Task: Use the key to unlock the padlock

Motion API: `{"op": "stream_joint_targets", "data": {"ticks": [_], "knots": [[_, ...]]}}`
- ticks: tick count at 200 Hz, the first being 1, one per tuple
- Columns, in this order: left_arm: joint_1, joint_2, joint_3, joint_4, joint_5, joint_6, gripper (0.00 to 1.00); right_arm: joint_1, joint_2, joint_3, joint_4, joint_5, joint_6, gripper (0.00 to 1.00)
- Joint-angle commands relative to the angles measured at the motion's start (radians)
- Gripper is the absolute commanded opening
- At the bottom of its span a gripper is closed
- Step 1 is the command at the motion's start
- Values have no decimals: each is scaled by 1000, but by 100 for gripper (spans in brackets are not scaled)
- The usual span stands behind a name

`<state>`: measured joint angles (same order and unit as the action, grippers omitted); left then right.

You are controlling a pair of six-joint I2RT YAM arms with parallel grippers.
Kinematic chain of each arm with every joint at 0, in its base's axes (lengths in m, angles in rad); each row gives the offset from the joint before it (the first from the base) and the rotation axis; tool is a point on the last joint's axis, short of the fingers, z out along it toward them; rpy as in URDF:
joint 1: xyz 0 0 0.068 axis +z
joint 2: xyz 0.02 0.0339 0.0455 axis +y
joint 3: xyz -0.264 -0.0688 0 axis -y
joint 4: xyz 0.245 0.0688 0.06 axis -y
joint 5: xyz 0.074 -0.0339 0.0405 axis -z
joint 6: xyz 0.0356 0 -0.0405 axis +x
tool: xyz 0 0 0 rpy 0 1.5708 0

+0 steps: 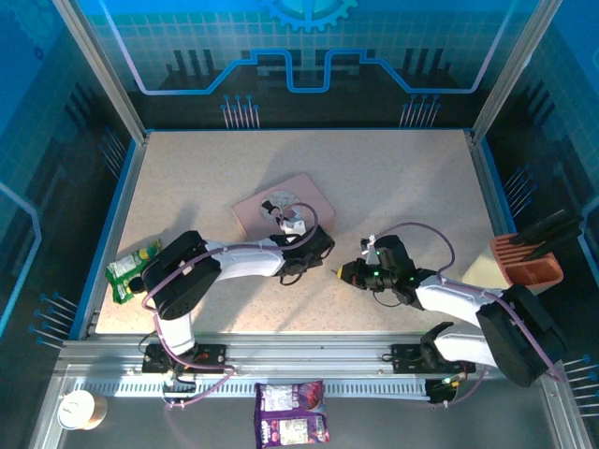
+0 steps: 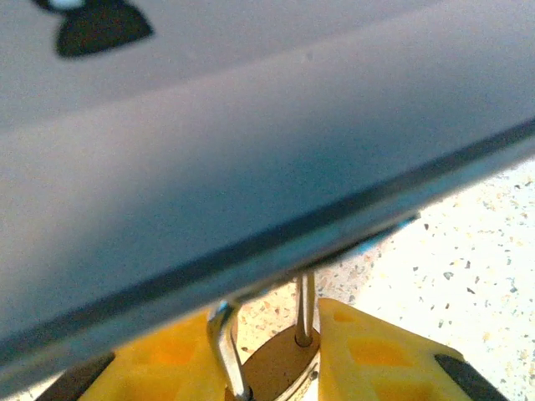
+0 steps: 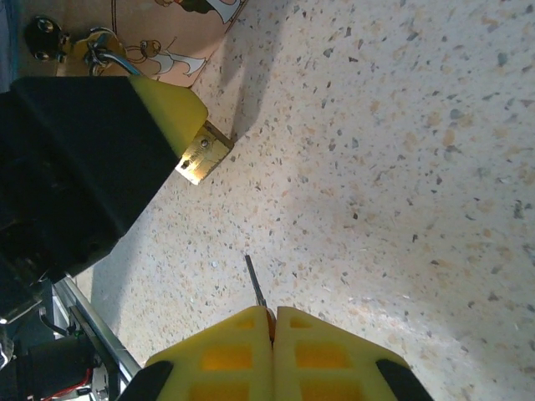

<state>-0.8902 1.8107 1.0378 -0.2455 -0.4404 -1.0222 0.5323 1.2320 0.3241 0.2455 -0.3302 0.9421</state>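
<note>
L tool point(image 2: 272, 338) gripping padlock point(image 2: 280, 369), R tool point(image 3: 273, 314) pinching key point(image 3: 254, 288)

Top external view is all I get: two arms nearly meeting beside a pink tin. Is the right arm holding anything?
Observer: Yes. Its wrist camera shows the right fingers pinched shut on the key, a thin dark sliver sticking out past their yellow tips.
Visitor: And the left arm?
Observer: The left fingers clamp the brass padlock by its body, with its silver shackle pointing at the pink tin.
Visitor: Is the key in the lock?
Observer: No. From the right wrist, bare table lies between the key's tip and the padlock.
</note>
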Motion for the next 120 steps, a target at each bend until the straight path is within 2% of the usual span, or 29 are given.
{"op": "stream_joint_targets", "data": {"ticks": [1, 72, 103, 120], "knots": [[12, -65, -32, 81, 8, -10, 22, 11, 20, 14, 58, -30, 8, 0], [33, -76, -79, 185, 61, -15, 12, -5, 125, 23, 164, -90, 35, 0], [44, -97, -132, 283, 100, -9, 7, -14, 154, 19, 210, -102, 51, 0], [52, -118, -169, 362, 133, 0, 6, -47, 185, 12, 282, -157, 64, 0]]}}
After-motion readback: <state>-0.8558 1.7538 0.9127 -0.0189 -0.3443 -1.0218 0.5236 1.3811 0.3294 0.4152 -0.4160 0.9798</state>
